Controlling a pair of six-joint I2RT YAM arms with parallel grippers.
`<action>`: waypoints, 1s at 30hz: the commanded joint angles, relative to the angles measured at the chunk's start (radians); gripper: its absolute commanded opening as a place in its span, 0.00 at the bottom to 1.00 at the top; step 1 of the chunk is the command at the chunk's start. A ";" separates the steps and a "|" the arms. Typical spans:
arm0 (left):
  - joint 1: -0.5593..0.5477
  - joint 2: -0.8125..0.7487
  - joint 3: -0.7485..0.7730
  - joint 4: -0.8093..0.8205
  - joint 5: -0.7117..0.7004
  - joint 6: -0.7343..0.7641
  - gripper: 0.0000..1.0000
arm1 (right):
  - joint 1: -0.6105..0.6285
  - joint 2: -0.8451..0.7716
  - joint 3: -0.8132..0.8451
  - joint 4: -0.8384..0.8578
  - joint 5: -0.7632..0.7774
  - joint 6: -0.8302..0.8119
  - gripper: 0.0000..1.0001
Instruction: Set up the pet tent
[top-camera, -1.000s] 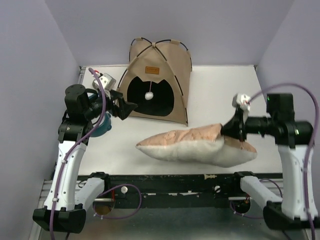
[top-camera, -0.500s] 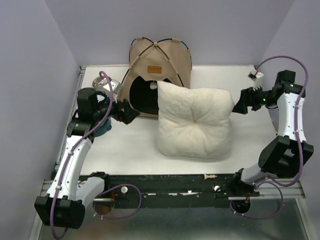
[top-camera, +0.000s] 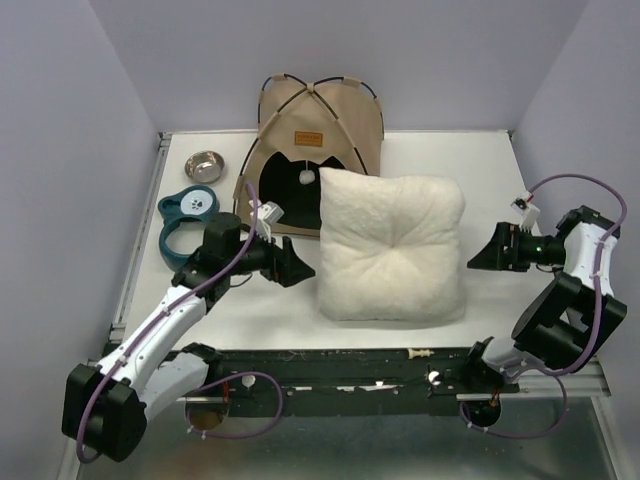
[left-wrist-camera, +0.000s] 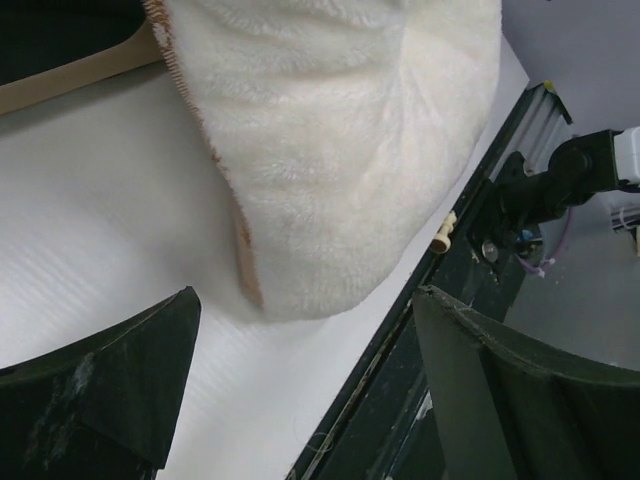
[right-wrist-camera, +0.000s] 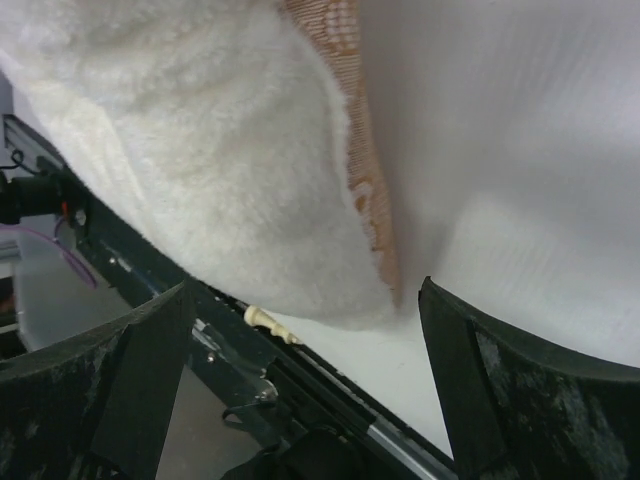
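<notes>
The tan pet tent (top-camera: 318, 118) stands upright at the back of the table, black poles crossing on top, an orange-brown label above its dark opening and a white pom-pom (top-camera: 305, 177) hanging in it. A fluffy white cushion (top-camera: 392, 245) lies flat in front of the tent and covers the right part of the opening; its pink seam shows in the left wrist view (left-wrist-camera: 330, 150) and the right wrist view (right-wrist-camera: 200, 150). My left gripper (top-camera: 300, 271) is open just left of the cushion's near corner. My right gripper (top-camera: 478, 259) is open just right of the cushion. Neither holds anything.
A small metal bowl (top-camera: 204, 164) and a teal double-ring bowl holder (top-camera: 187, 222) sit at the left of the table. The black frame rail (top-camera: 380, 362) runs along the near edge, with a small cream peg (top-camera: 419, 353) on it.
The right gripper let go of the cushion, which flipped white side up and landed flat before the tent. Both arms then lowered and came to the cushion's sides.
</notes>
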 joint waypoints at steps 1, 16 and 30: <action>-0.092 0.060 -0.058 0.255 -0.052 -0.137 0.99 | 0.020 -0.003 -0.040 0.018 -0.082 0.004 1.00; -0.292 0.396 -0.048 0.604 -0.263 -0.209 0.92 | 0.248 0.045 -0.082 0.145 -0.055 0.063 0.93; -0.282 0.381 -0.086 0.596 -0.291 -0.143 0.99 | 0.281 0.053 -0.114 0.263 0.011 0.015 1.00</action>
